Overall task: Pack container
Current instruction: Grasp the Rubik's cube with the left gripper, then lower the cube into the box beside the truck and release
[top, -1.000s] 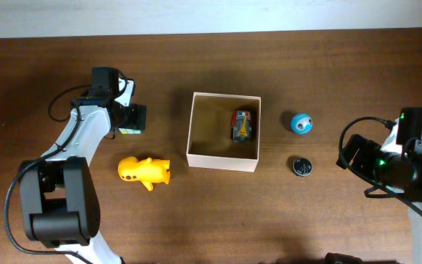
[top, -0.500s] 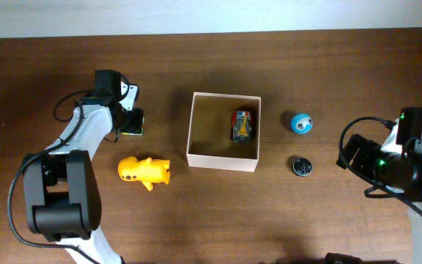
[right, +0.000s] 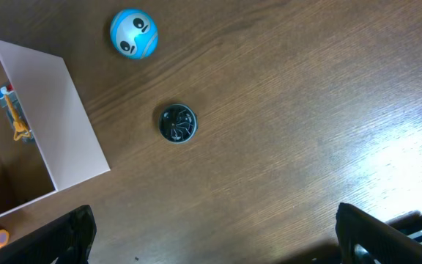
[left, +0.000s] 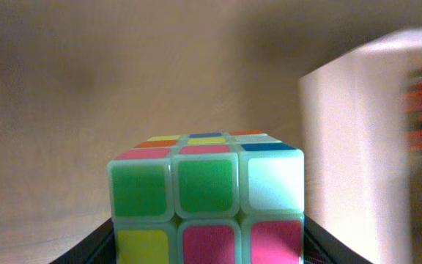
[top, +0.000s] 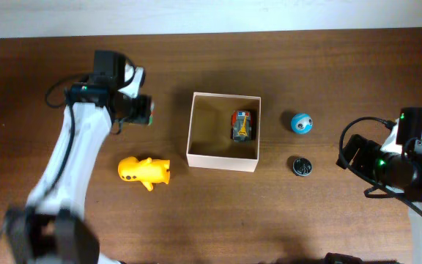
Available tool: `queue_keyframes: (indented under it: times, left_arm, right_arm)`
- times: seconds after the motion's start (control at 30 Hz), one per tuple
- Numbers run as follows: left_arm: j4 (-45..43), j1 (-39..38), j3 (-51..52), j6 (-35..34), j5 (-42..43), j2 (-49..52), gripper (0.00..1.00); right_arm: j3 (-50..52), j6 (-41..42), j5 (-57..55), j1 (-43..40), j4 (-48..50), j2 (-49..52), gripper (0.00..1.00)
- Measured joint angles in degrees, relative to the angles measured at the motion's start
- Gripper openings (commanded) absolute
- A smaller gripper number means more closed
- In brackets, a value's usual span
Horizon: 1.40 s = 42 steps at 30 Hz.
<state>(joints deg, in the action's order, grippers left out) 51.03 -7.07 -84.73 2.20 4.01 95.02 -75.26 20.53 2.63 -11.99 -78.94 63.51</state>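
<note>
Overhead: the left pincer [top: 139,110] is clenched on a multicoloured puzzle cube [top: 148,111], just left of the square white-walled cardboard container [top: 222,160] at mid-bench.
Left wrist: the cube fills the view, with the container's wall to its right.
Right wrist: the right pincer [right: 212,224] is spread wide and empty, with a round black disc [right: 177,122] ahead of it.

Cube: multicoloured plastic puzzle cube [left: 207,198], green and pink squares facing the left wrist camera.
Animal: yellow rubber animal toy [top: 144,171], lying on the brown wooden tabletop [top: 211,220].
Ball: blue ball with a white face [top: 302,123].
Disc: black round disc [top: 302,166], near the ball, not touching.
Car: small red-and-grey toy car [top: 242,125].
</note>
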Motion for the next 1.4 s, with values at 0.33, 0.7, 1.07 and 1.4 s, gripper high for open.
queue_keyframes:
  times: [0.33, 0.7, 1.07, 1.4]
  left_arm:
    - [-1.7, -21.3, -1.9, -13.2, -2.9, -9.4, 0.37]
    - [-13.0, -25.4, -0.5, -23.1, -6.8, 14.3, 0.39]
    - [-16.9, -25.3, -0.2, -24.3, -14.8, 18.7, 0.53]
    - [-12.7, -25.4, -2.2, -24.4, -16.3, 18.7, 0.99]
  right_arm:
    - [0.0, 0.0, 0.0, 0.0, -0.3, 0.0, 0.99]
    - [0.0, 0.0, 0.0, 0.0, -0.3, 0.1, 0.99]
    - [0.0, 0.0, 0.0, 0.0, -0.3, 0.1, 0.99]
    - [0.0, 0.0, 0.0, 0.0, -0.3, 0.1, 0.99]
